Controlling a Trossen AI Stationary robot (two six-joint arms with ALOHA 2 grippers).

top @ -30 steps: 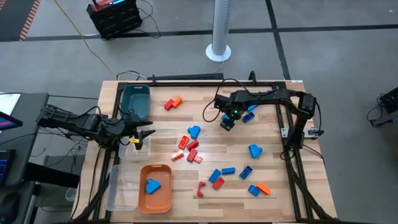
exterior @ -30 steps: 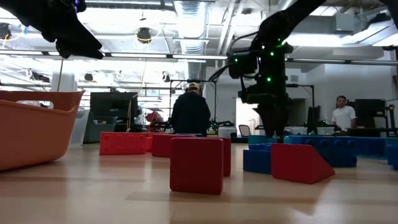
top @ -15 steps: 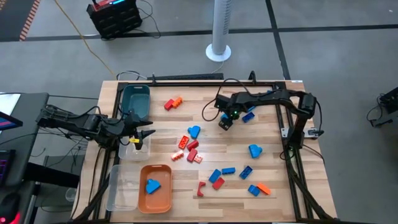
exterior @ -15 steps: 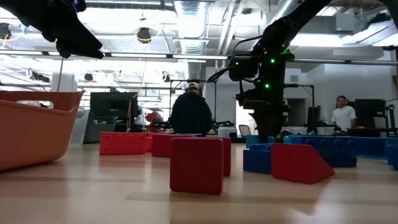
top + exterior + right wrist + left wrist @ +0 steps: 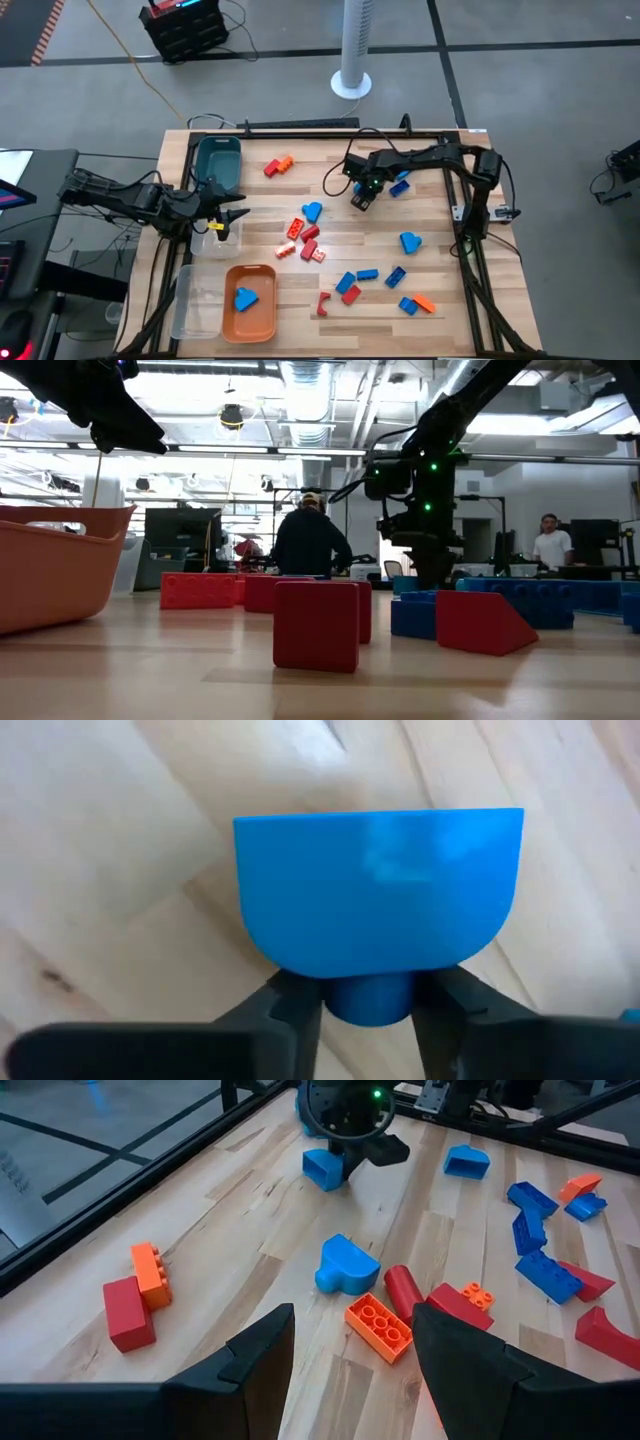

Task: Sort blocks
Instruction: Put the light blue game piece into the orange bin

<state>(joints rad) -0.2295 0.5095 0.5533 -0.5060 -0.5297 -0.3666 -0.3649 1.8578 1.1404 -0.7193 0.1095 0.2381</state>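
Care at this step falls on the right gripper, which has a light blue block pinched by the round knob at its narrow end; judged from how things lie, the sound way on is to keep the pinch square and firm so the block does not swivel, carry it level, and hold it clear of the other blocks until it is over a bin. Taking the orange tray as landmark: one blue block lies inside it; just beside its far edge the clear bin sits under the left gripper, whose fingers stand well apart with nothing between them, waiting. Beyond the tray toward the table's middle lies a cluster of red and orange blocks with a rounded blue piece; to the tray's right side more blue and red blocks are scattered. Farthest from the tray, the right gripper's fingers are nearly together, closed on that knob, with the block at or just over the wood near the table's far edge.
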